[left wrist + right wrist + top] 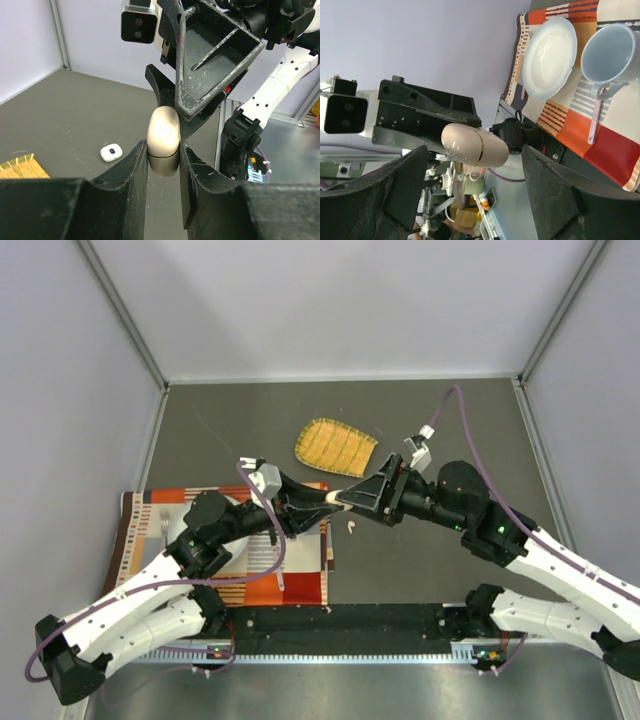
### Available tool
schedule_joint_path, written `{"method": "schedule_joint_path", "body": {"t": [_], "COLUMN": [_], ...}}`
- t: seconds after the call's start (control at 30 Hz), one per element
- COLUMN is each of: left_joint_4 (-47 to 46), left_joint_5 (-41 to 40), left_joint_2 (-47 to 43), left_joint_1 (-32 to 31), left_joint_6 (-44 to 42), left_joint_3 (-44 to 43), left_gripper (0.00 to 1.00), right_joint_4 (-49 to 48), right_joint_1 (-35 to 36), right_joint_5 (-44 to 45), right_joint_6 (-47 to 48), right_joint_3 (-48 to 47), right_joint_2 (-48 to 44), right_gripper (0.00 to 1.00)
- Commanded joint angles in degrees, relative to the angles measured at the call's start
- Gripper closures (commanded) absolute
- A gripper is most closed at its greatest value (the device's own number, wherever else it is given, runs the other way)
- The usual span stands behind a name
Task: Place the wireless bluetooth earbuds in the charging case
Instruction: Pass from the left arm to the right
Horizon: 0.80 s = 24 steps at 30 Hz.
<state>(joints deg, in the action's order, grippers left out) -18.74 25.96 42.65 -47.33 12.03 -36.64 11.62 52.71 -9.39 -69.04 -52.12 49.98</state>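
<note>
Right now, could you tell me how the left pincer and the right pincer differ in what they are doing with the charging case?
The left pincer is clamped on the charging case, gripping its lower half, while the right pincer stands open with its fingers either side of the case, not pressing it. In the top view the left pincer reaches in from the left and the right pincer from the right. Both are black, two-fingered, and meet at the closed cream case above the table.

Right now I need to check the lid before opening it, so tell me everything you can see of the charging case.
The charging case is a smooth, glossy, cream-coloured capsule, plastic by its look, with a thin gold seam between lid and body. It is closed. The left pincer clamps its lower part between both fingers, holding it in the air above the table. The right pincer is open around it, its fingers on either side of the case and clear of it.
</note>
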Motion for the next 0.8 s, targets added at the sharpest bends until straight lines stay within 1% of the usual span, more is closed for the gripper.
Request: {"method": "schedule_joint_path", "body": {"t": [0.0, 0.17, 0.43, 0.6, 0.73, 0.77], "left_joint_4": [-2.1, -2.4, -3.1, -4.1, -4.2, -4.2], "left_joint_5": [-0.6, -0.4, -0.6, -0.8, -1.0, -1.2], "left_joint_2": [-0.3, -0.1, 0.1, 0.5, 0.5, 0.6], "left_joint_1": [-0.2, -0.3, -0.6, -0.9, -1.1, -1.0], "left_joint_6": [-1.1, -0.8, -0.5, -0.3, -0.4, -0.4], "left_joint_3": [-2.6, -2.6, -2.0, -1.8, -1.7, -1.7], "left_gripper": [1.0, 1.0, 1.0, 1.0, 1.0, 1.0], "right_joint_4": [-1.5, -4.9, -7.9, -9.1, -9.9, -10.1], "right_joint_1": [-0.9, -2.1, -2.9, -3.0, -3.2, -3.2], "right_joint_5": [-2.0, -4.2, -5.8, -6.7, -6.7, -6.6], "right_joint_6": [-2.9, -5.7, -8.0, -9.2, -9.5, -9.8], "right_joint_3": [-2.4, 0.1, 1.9, 2.5, 2.8, 2.8], "right_joint_2": [-1.1, -1.3, -1.5, -1.2, -1.3, -1.4], "right_gripper": [0.28, 0.39, 0.41, 0.37, 0.4, 0.43]}}
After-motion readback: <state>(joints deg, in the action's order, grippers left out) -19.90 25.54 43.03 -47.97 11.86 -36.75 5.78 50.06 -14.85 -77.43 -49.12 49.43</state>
